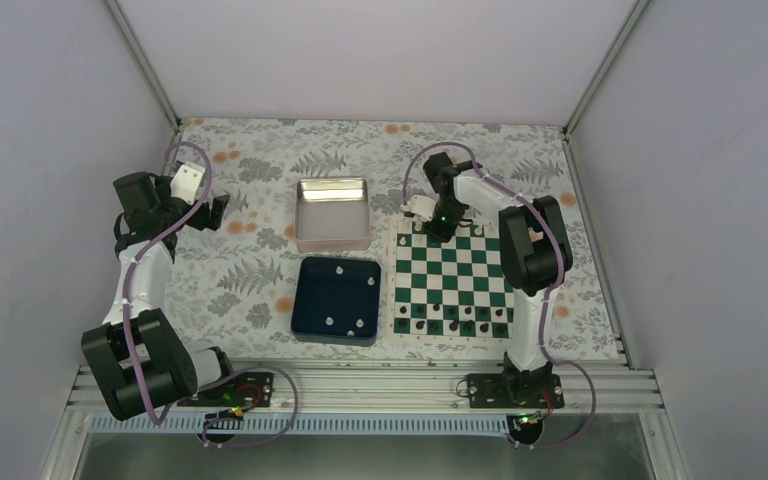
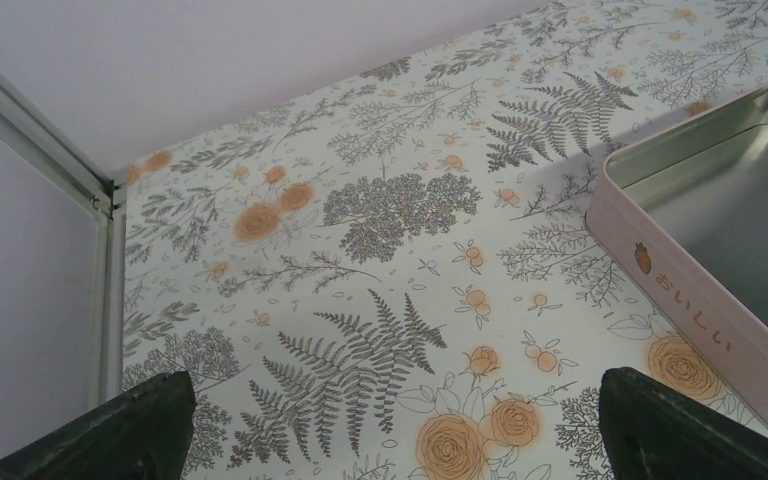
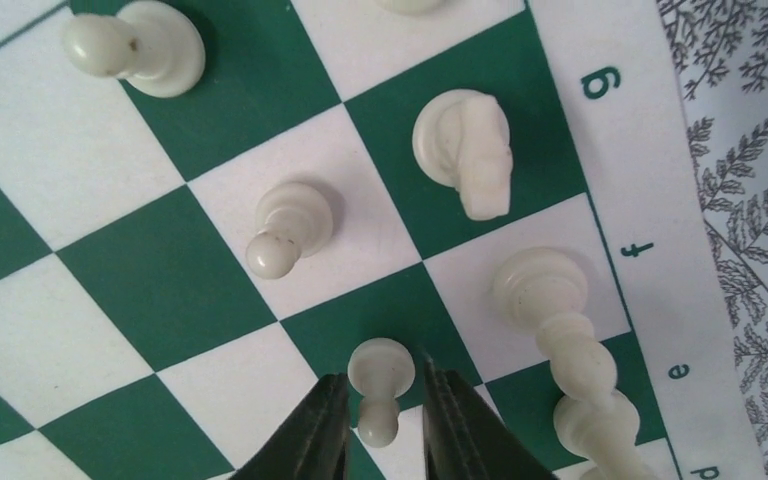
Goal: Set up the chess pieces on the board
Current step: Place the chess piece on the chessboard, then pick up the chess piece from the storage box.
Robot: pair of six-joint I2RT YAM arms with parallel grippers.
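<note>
One pale pawn (image 3: pixel 378 395) stands between the fingers of your right end effector (image 3: pixel 382 372) at bottom centre, on a green square of the board (image 3: pixel 160 290); clamped or barely apart, you cannot tell.

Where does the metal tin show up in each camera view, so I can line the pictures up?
Top external: metal tin mid-table, beyond the blue tray, left of the chessboard.
Left wrist: metal tin at the right edge, pink wall with a strawberry print.
Right wrist: not in it; chessboard, white pieces and some table cover.
Shared landmark: the floral table cover, in all three views.
</note>
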